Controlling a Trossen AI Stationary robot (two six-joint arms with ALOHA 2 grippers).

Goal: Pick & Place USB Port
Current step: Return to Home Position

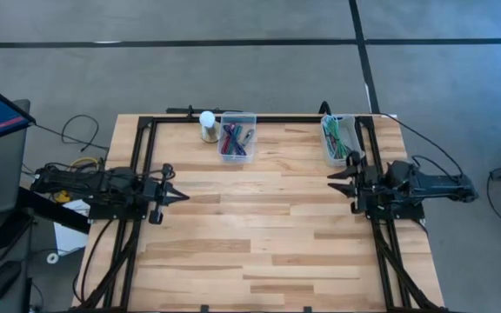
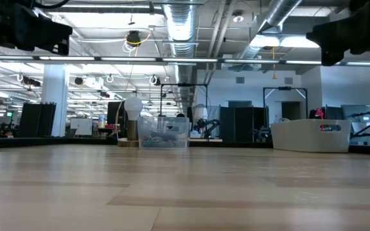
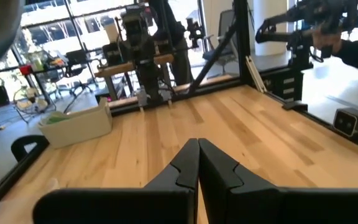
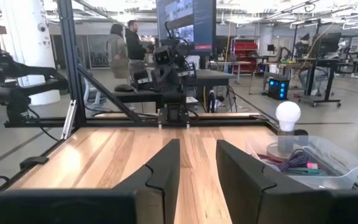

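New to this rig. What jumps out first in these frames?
The wide wooden table has everything lined up along its far edge. A clear bin of coloured cables stands beside a white bulb, and a white bin holding green cables sits near the right corner. The arms sit at opposite sides of the table, the left gripper shut and the right gripper open, neither holding anything.

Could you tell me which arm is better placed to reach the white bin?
Probably right: the right claw, open, lies close by the white bin; the left claw, shut, waits across the table.
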